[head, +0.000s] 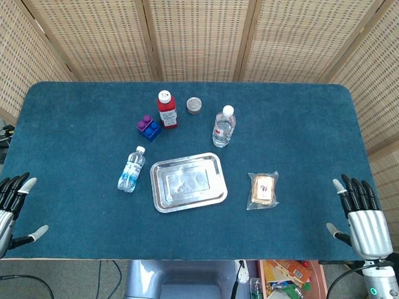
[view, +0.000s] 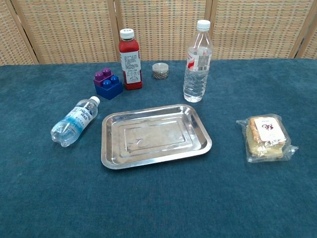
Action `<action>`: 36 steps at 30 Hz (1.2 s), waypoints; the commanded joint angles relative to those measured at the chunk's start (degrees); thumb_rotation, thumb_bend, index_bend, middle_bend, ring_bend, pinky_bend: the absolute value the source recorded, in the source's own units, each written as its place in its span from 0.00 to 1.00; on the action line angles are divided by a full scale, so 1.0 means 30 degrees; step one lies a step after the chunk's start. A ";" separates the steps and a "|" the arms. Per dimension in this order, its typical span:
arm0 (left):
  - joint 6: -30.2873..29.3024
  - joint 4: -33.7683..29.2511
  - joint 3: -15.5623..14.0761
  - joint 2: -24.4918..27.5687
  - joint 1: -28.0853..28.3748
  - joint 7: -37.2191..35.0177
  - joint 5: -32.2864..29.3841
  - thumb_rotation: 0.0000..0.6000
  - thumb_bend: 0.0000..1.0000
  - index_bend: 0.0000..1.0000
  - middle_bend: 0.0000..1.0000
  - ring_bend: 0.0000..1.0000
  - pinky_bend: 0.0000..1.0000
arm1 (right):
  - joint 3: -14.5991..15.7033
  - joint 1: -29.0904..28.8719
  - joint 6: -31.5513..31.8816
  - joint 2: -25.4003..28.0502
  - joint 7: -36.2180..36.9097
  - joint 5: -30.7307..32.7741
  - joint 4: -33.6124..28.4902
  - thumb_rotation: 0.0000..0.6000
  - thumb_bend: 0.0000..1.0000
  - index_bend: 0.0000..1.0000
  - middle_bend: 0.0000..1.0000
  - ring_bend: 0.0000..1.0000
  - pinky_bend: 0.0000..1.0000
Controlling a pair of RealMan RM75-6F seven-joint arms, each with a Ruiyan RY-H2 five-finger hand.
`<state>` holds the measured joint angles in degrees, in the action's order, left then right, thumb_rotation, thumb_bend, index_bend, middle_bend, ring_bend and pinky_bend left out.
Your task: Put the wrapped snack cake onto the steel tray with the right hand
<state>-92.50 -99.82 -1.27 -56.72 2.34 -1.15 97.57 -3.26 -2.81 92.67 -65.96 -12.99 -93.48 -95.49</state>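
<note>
The wrapped snack cake [head: 264,190] [view: 266,137] lies flat on the blue cloth, in clear plastic, just right of the steel tray [head: 188,182] [view: 154,135]. The tray holds nothing. My right hand [head: 363,214] hovers at the table's front right edge, fingers spread and holding nothing, well to the right of the cake. My left hand [head: 12,205] is at the front left edge, also spread and holding nothing. Neither hand appears in the chest view.
A small water bottle [head: 131,169] [view: 74,122] lies on its side left of the tray. Behind the tray stand a red bottle [head: 166,109] [view: 129,59], blue and purple blocks [head: 148,127] [view: 107,83], a small jar [head: 194,105] [view: 160,71] and an upright water bottle [head: 224,127] [view: 197,61].
</note>
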 commanded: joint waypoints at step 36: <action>0.3549 0.0237 0.1590 -0.1375 0.1896 0.2282 -0.4059 1.00 0.00 0.00 0.00 0.00 0.00 | -0.2048 -1.0998 -1.6545 -0.4355 -0.4020 1.0146 0.4526 1.00 0.00 0.17 0.32 0.30 0.27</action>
<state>-81.85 -99.12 3.48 -60.84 8.02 5.68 85.40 -9.32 -35.39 43.28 -78.55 -24.88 -63.46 -82.40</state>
